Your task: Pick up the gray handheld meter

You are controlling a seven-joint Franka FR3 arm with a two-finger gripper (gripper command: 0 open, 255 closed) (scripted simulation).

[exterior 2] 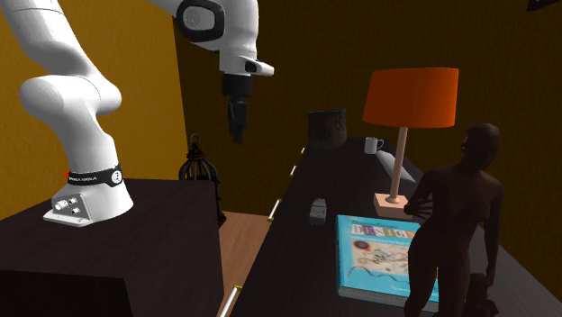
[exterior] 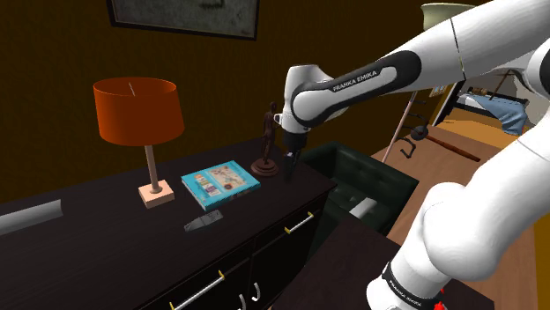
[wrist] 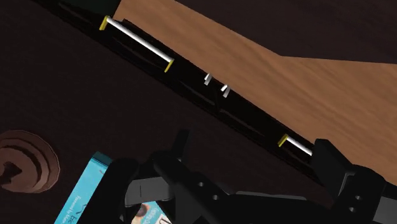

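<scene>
Shoulder view: gray meter [exterior: 203,221] on dresser [exterior: 106,242], well apart from pincer [exterior: 290,163], jaws parted.

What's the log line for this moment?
gripper: open, empty, raised near statue | meter: lying on dresser between book and front edge, untouched | task: pickup not yet done

1. Orange-shaded lamp [exterior: 139,114] is seen upright on a dark dresser [exterior: 97,255].
2. Blue book [exterior: 220,183] is laid flat just beside the lamp's base.
3. Dark figurine [exterior: 268,141] is stood farther from the lamp, past the book.
4. White mug [exterior 2: 373,144] is set near the lamp, opposite the book.
</scene>
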